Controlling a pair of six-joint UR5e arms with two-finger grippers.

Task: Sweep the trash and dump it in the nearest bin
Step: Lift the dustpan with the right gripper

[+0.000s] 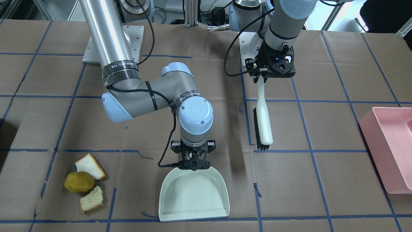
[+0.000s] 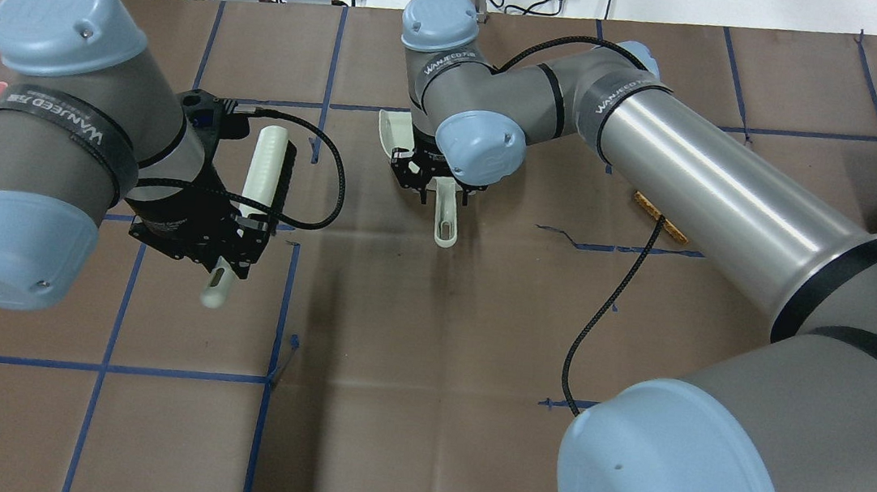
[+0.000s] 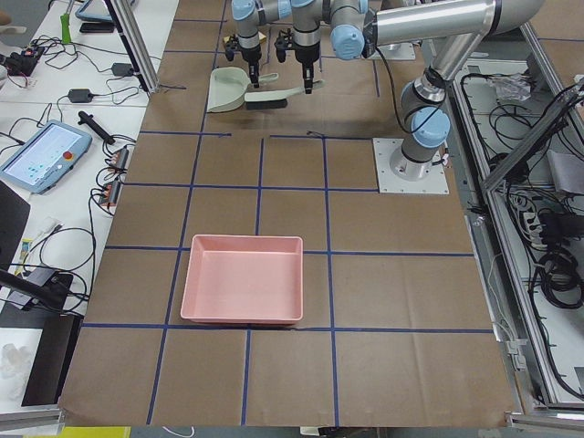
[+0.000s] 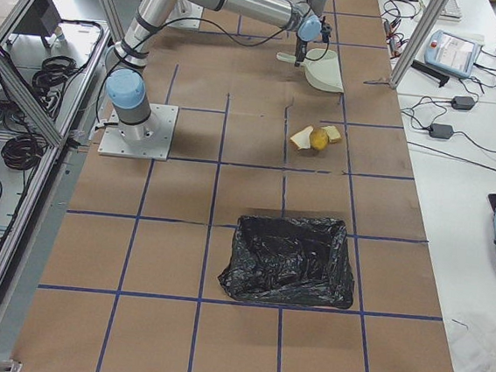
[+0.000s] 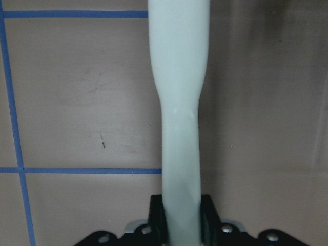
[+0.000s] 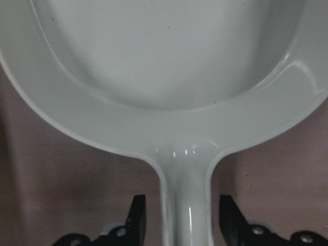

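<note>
Nearest the lens, the dustpan [image 6: 169,66] fills the right wrist view. Its handle runs between the fingers of the right gripper [image 1: 194,165], which stand spread with a strip of table [image 1: 322,193] showing on each side, so they straddle it without clamping. The pan lies flat on the table.

The left gripper [image 1: 260,74] is pinched on the handle of the brush [image 1: 264,119], whose bristles are well above the paper.

The trash sits right of the table's middle, nearer the operators' long edge: two bread pieces [image 1: 90,166] and a yellow-brown lump [image 1: 79,182] between them, touching or nearly so.

Judgement: the bread is light, soft and likely to crumble, while the lump is denser and apt to roll. None of it suits pinching, so push it low with the bristles into the pan, which should be gripped by its handle. The black-lined bin [image 4: 289,260] looks closer than the pink bin [image 1: 392,141].
</note>
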